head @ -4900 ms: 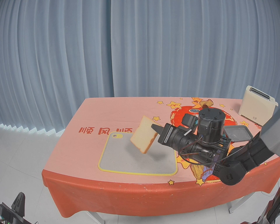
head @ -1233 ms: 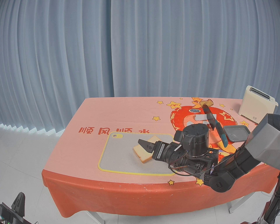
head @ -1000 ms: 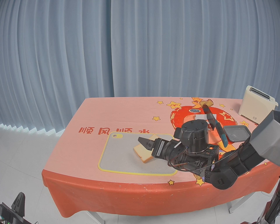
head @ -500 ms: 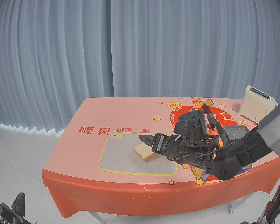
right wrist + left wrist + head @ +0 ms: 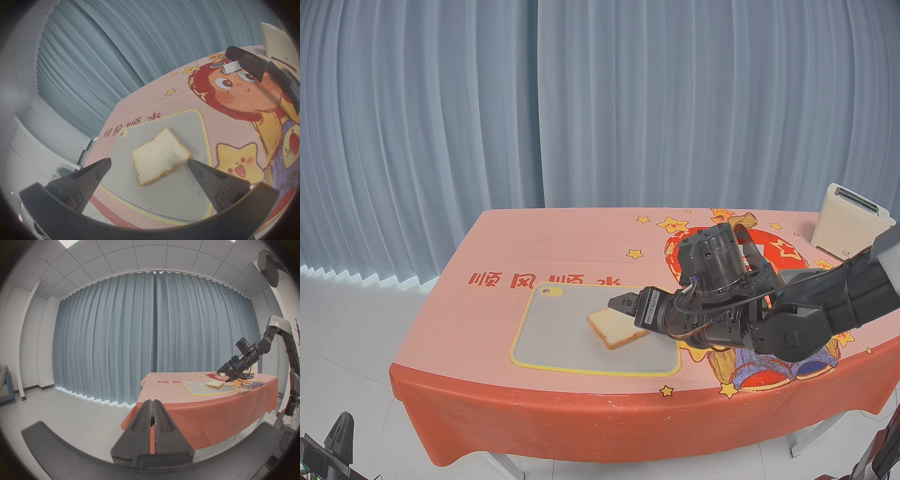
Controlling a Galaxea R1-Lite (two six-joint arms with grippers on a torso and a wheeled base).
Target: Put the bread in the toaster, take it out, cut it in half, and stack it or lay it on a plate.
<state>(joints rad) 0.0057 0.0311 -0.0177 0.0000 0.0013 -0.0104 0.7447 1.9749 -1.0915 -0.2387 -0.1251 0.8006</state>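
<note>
Right wrist view: right claw (image 5: pixel 148 163) spread wide, empty; bread (image 5: pixel 158 155) lies flat on cutting board (image 5: pixel 184 193) beneath it, between its fingers; risk: knife (image 5: pixel 248 62) sits beyond the claw, and a low swing toward it may drag the slice askew.

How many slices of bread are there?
1. The pale square bread slice with brown crust lies flat on the grey, yellow-rimmed cutting board, beside the open black right end effector. The slots of the cream toaster cannot be seen into, so another could hide there.
</note>
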